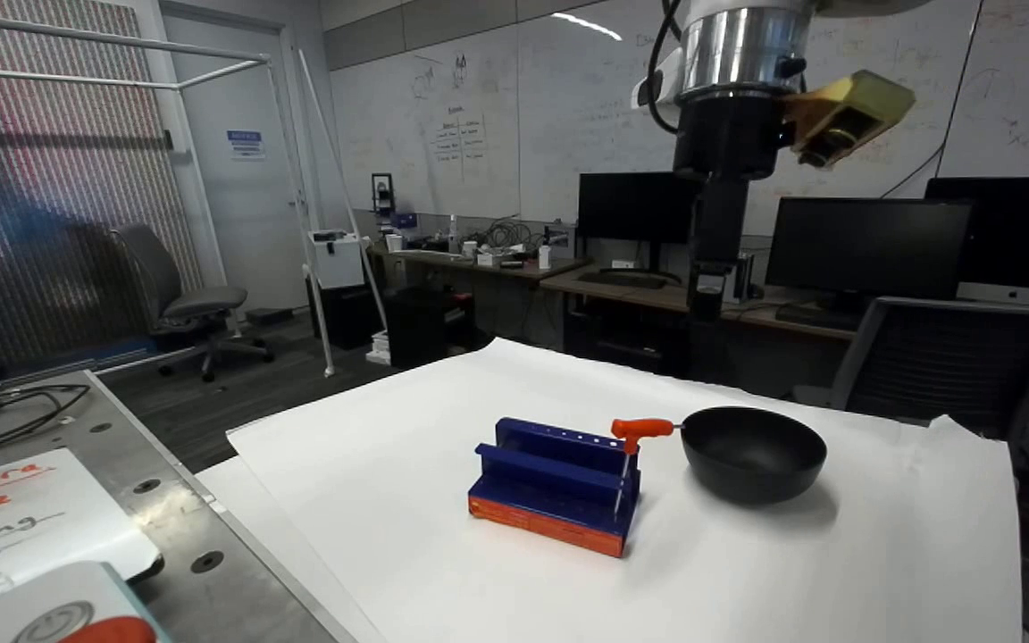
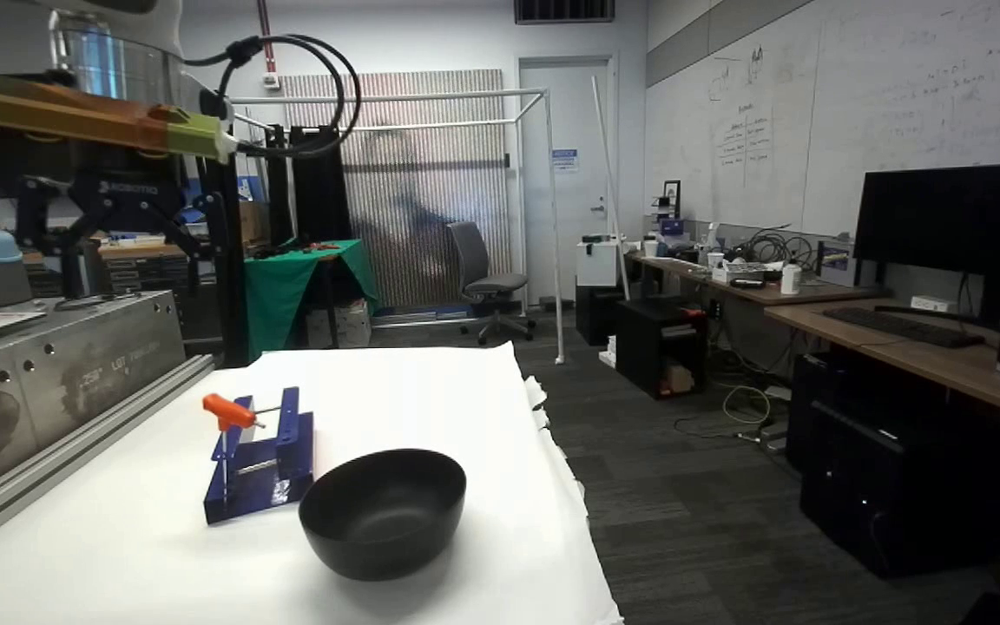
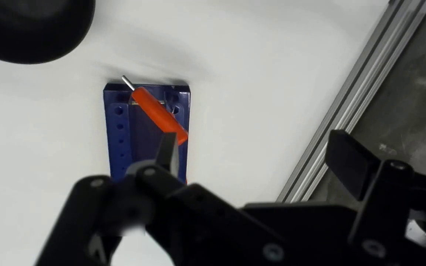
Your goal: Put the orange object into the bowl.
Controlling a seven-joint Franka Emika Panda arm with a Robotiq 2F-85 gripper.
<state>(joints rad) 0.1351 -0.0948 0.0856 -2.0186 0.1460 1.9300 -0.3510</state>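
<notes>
The orange object is a T-handled hex key (image 1: 642, 429) with an orange handle and thin metal shaft. It stands in the end of the blue rack (image 1: 546, 487), its handle above the rack, in both exterior views (image 2: 229, 411). The black bowl (image 1: 751, 487) sits on the white table beside that end of the rack; it also shows in an exterior view (image 2: 383, 551) and at the wrist view's top left (image 3: 54, 48). My gripper (image 2: 135, 267) is open, empty and well above the table. In the wrist view, one finger of the gripper (image 3: 255, 155) overlaps the end of the orange handle (image 3: 159, 116).
The white-covered table (image 1: 407, 554) carries the rack and bowl. A metal rail (image 2: 83, 451) and a metal bench (image 2: 75, 382) run along one side of the table. Desks with monitors (image 1: 867, 246) and a chair (image 1: 952, 384) stand beyond another side.
</notes>
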